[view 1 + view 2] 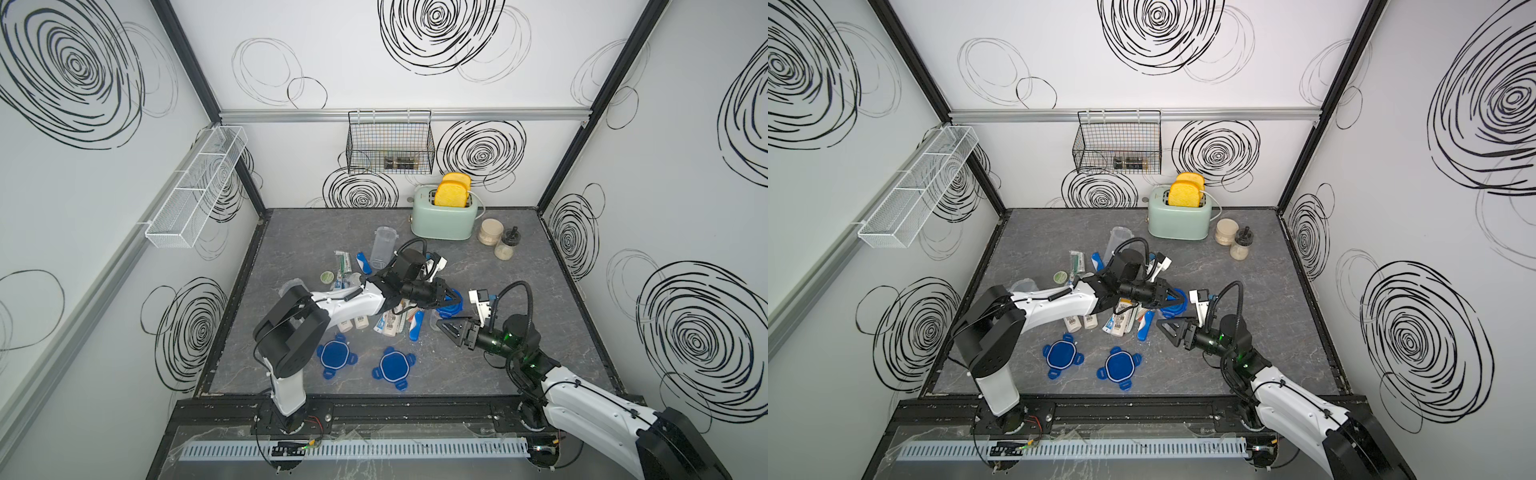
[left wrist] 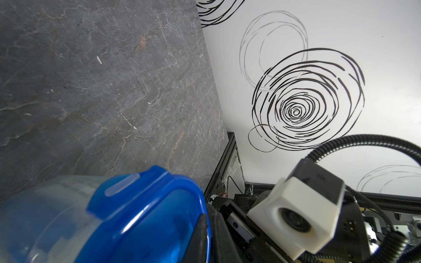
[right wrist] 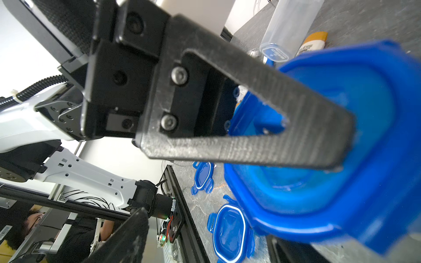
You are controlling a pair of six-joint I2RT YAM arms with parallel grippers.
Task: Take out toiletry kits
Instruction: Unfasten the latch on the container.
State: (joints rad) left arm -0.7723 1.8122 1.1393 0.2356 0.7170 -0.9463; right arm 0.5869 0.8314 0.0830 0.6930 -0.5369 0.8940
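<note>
**Bimanual cell, seen from above and from both wrists.** The left claw (image 1: 455, 297) is closed tight on the blue four-tab lid (image 3: 341, 186) of a clear jar (image 2: 34, 216) over the middle of the grey marbled table (image 1: 561, 299). In the right wrist view, 1 of its fingers (image 3: 319, 136) lies flat across the lid top. Whether this jar rests on the table, or holds anything, cannot be told. The right claw (image 1: 443, 326) hangs just beside the lid on the side nearer the front edge, its jaws partly spread and gripping nothing. The toiletry kits lie loose on the table in 2 groups. Under the left forearm are 2 cream bottles (image 1: 353, 324) with tan caps, toothpaste tubes (image 1: 388, 322) and a blue folding toothbrush (image 1: 417, 326), crowded together. Farther back are a green sachet (image 1: 341, 266), a small round tin (image 1: 327, 276) and a second folding toothbrush (image 1: 363, 262), beside a lidless clear jar (image 1: 382, 247) lying on its side. Near the front edge lie a loose blue lid (image 1: 334, 353) and a second loose lid (image 1: 394, 368), apart from each other. At the back stand a mint-green toaster (image 1: 444, 224) with 2 yellow slices, a beige jar (image 1: 490, 232) and a dark-topped grinder (image 1: 507, 246). A black wire basket (image 1: 390, 145) hangs on the rear wall.
</note>
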